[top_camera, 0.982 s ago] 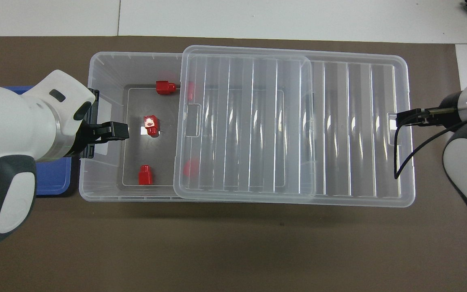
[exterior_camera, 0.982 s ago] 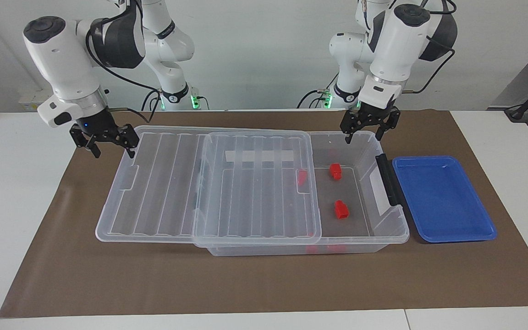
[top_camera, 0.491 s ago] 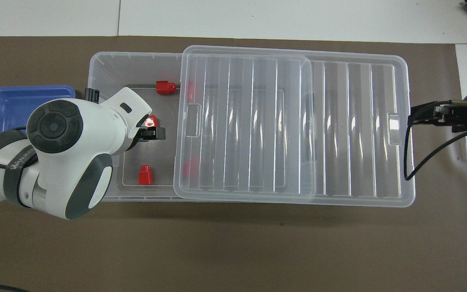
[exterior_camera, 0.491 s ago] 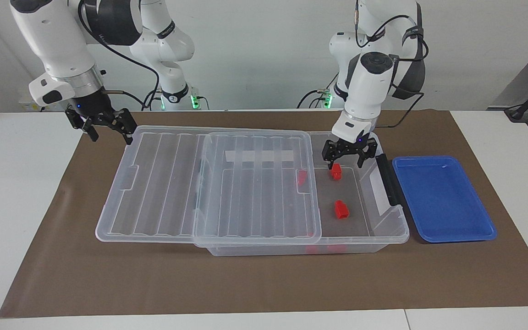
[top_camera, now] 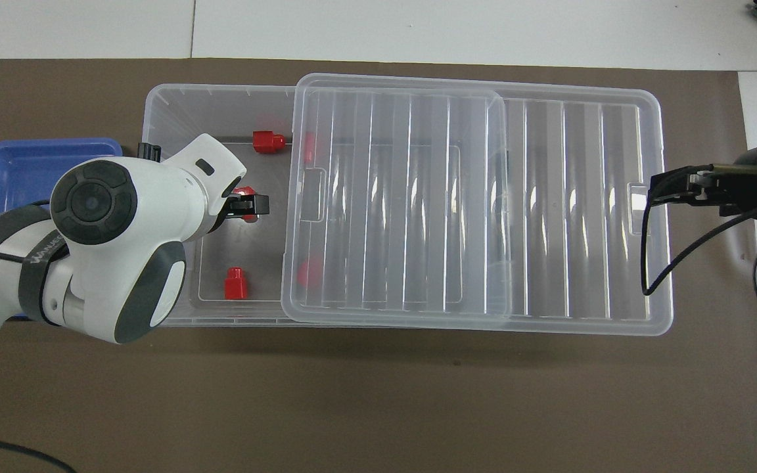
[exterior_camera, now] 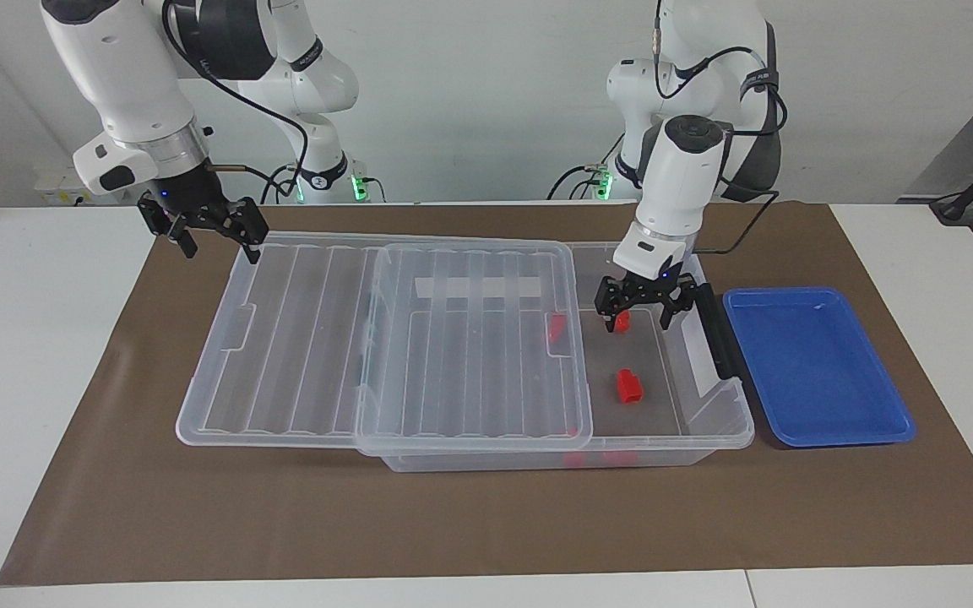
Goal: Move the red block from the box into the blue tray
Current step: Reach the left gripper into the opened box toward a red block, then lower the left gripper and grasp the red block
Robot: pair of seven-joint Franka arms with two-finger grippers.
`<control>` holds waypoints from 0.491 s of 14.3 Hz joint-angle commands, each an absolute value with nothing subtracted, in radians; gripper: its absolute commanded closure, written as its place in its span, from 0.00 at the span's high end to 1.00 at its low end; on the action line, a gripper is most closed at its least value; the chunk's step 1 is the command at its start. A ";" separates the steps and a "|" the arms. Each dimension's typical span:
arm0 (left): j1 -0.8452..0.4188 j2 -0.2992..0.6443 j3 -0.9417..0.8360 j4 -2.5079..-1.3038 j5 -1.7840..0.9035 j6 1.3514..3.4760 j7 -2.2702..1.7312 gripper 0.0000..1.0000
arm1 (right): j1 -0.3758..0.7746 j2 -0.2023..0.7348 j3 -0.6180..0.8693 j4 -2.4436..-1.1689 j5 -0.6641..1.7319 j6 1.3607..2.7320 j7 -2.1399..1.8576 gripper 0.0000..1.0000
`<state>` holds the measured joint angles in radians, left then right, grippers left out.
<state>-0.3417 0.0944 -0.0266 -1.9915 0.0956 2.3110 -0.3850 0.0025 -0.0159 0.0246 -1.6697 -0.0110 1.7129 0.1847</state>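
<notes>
The red block point(exterior_camera: 622, 322) sits on the floor of the box point(exterior_camera: 710, 439), in its uncovered end beside the blue tray point(exterior_camera: 816, 363). The left gripper point(exterior_camera: 644, 317) hangs spread above it, fingers seemingly not yet touching. The right gripper point(exterior_camera: 214, 239) waits open above the lid point(exterior_camera: 284, 338).

wall point(exterior_camera: 486, 101): plain pale grey | table point(exterior_camera: 30, 355): white | mat point(exterior_camera: 486, 523): brown paper | light: even

A white table point(exterior_camera: 30, 355) has a big brown mat point(exterior_camera: 486, 515) on it. The clear box point(exterior_camera: 664, 452) and the blue tray point(exterior_camera: 816, 363) sit on the mat.
</notes>
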 commanded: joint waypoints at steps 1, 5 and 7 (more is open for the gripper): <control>-0.322 0.143 -0.026 -1.987 0.118 2.390 -0.367 1.00 | -0.006 0.000 0.032 -1.634 -0.014 1.680 0.204 0.99; -0.321 0.225 -0.023 -1.951 0.123 2.468 -0.370 1.00 | -0.006 -0.002 0.032 -1.635 -0.015 1.678 0.204 1.00; -0.318 0.253 -0.020 -1.936 0.123 2.488 -0.368 1.00 | -0.009 -0.002 0.031 -1.635 -0.018 1.674 0.204 1.00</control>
